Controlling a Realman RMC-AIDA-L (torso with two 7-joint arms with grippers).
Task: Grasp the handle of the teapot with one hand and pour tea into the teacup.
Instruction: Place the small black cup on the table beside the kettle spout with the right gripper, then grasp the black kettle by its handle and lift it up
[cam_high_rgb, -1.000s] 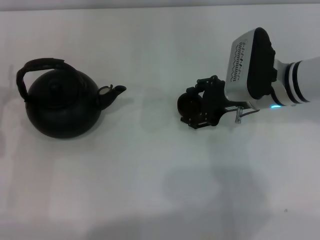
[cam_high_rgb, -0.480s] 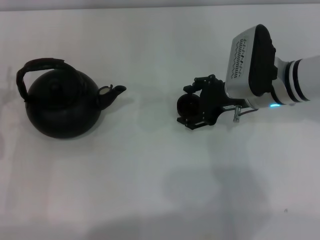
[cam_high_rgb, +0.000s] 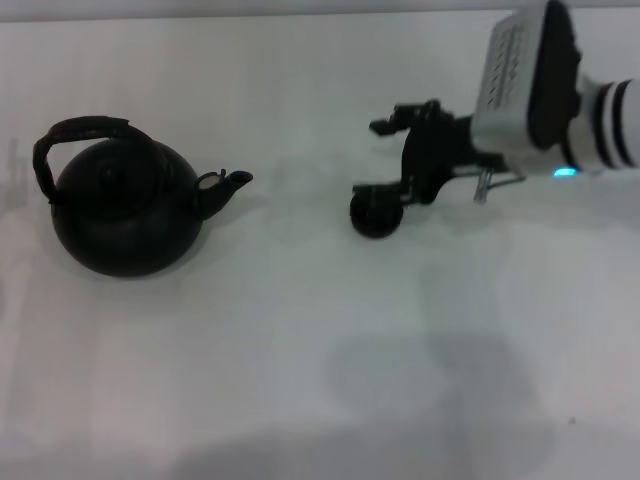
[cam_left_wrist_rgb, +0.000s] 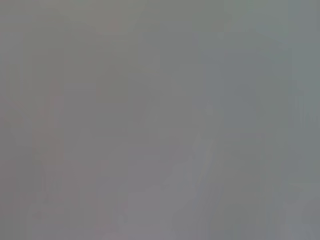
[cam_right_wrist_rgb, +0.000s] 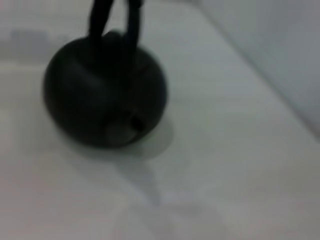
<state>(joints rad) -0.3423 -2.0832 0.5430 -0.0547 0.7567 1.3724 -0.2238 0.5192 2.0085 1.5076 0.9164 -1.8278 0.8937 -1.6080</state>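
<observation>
I can read no text anywhere. The grey housing (cam_high_rgb: 515, 70) on my right wrist, at about two o'clock, carries rows of dark print, too small to make out.

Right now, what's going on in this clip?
The right end effector hangs above the table with its fingers open, just over and behind the small dark teacup, which sits on the table free of its fingers. The black teapot stands untouched off to the left, spout pointing toward the teacup, and nothing holds its arched handle. The left arm is out of sight. No pouring has begun.
</observation>
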